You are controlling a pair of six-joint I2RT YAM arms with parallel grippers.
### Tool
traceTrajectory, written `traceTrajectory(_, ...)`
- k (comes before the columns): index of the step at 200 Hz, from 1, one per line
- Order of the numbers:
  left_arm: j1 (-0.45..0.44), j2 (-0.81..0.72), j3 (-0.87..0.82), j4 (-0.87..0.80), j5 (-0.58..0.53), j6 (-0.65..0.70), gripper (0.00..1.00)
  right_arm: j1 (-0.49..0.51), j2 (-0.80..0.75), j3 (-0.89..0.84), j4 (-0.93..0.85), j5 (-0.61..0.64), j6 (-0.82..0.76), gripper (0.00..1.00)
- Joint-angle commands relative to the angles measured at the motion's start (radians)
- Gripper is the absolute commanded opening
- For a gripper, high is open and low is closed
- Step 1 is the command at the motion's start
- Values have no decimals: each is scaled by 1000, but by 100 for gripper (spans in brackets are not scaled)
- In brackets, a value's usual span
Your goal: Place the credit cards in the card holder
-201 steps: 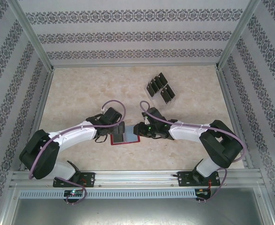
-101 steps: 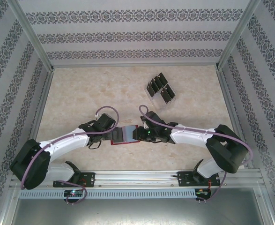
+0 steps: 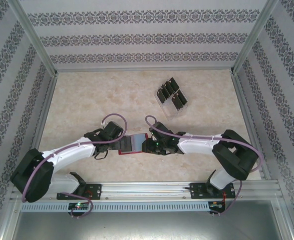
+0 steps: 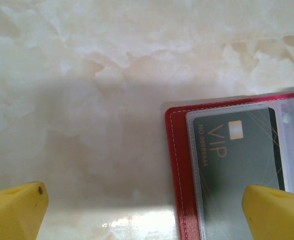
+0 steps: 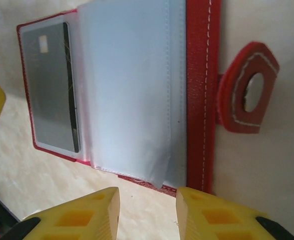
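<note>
The marble table [image 3: 86, 95] holds everything. Near its front edge, between the two arms, the red card holder [image 3: 132, 144] lies open and flat. The left gripper [image 4: 145, 212] is wide open with nothing in it, one finger over the holder's end and the other over bare table. The right gripper [image 5: 147, 212] is at the holder's other end, its jaws a little way apart with nothing between them. The holder looks light and soft, so I think it may slide or flop if pushed, and pinning its red edge seems best. Its clear sleeves [image 5: 126, 85] look thin, bendy and slippery. One dark card [image 4: 239, 160] already sits in the end pocket. Far back, a clear stand [image 3: 163, 102] holds the other credit cards [image 3: 179, 100] upright. They look thin, stiff and smooth, so I would pinch one by its top edge. The little snap tab [image 5: 248, 87] lies flat on the table
</note>
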Motion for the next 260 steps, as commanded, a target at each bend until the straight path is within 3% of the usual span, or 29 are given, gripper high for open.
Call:
traceTrajectory(1,8,-23,-13,-2,-7,19,100,14,22,28,6,18,14,34)
traceTrajectory(96,8,-17,-25,23,0,18,100,20,-37,29,-36,34,13,31)
traceTrajectory(204,8,-17,-23,28,0,20,100,20,41,62,-15,33,13,29)
traceTrajectory(229,8,-18,-23,29,-1,19,100,20,56,69,-15,32,12,26)
traceTrajectory(260,8,-19,-21,28,1,22,100,20,64,71,-15,29,11,12)
